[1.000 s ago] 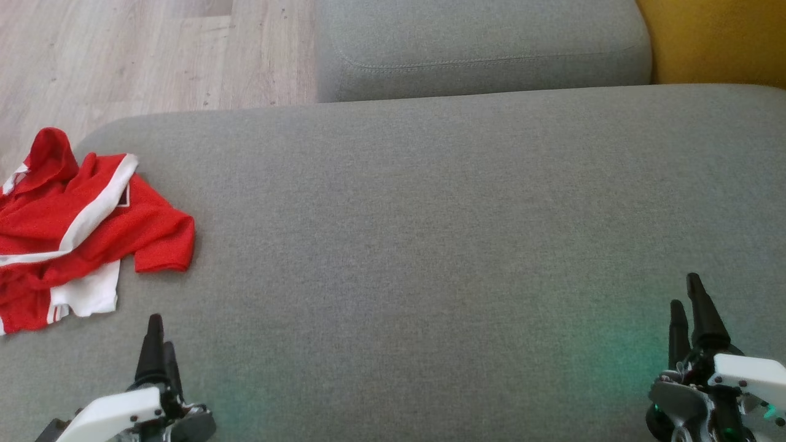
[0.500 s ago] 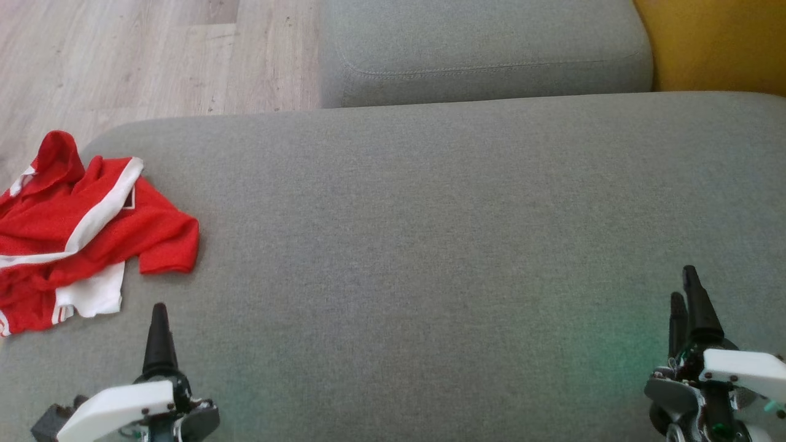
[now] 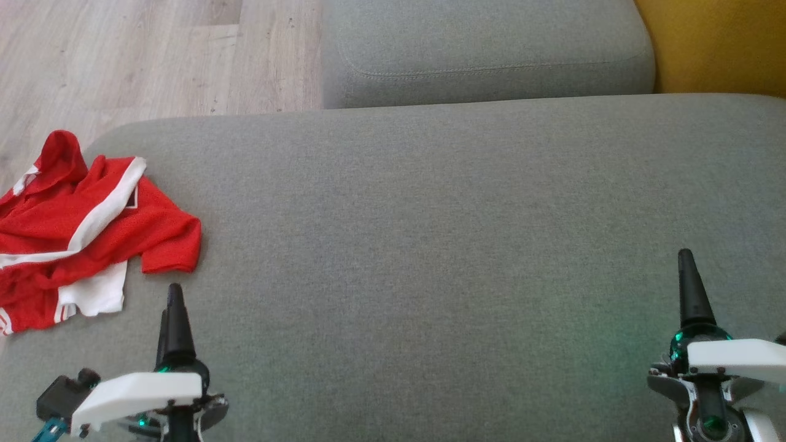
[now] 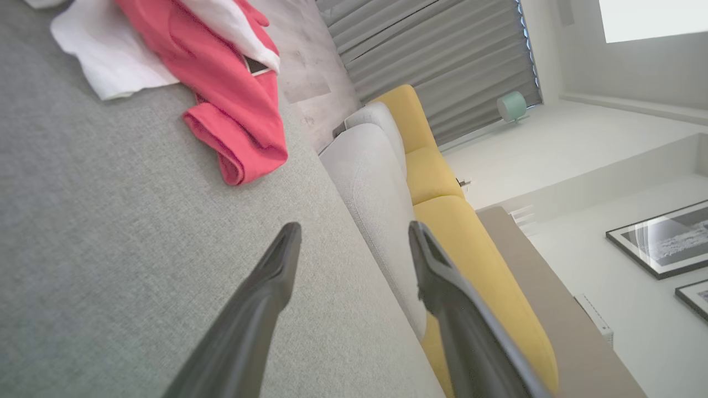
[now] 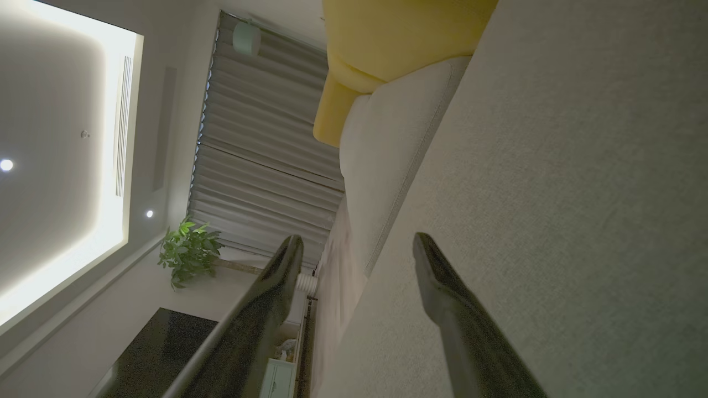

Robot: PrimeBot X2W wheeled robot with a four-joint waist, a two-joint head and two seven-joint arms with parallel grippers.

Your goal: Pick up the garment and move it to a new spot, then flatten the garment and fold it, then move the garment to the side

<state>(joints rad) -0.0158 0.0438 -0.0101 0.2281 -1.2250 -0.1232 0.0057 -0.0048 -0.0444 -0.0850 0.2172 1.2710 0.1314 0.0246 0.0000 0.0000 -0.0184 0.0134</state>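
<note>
Garment [image 3: 153, 233] just beyond left gripper [image 3: 170, 299], apart

1 garment [image 3: 92, 227], 1 l gripper [image 3: 170, 301], 1 r gripper [image 3: 684, 261], 2 grey cushions [image 3: 430, 245].

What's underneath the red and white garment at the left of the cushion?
The red and white garment lies crumpled on the grey seat cushion, near its left edge. Anything tucked under its folds is covered and cannot be seen.
</note>
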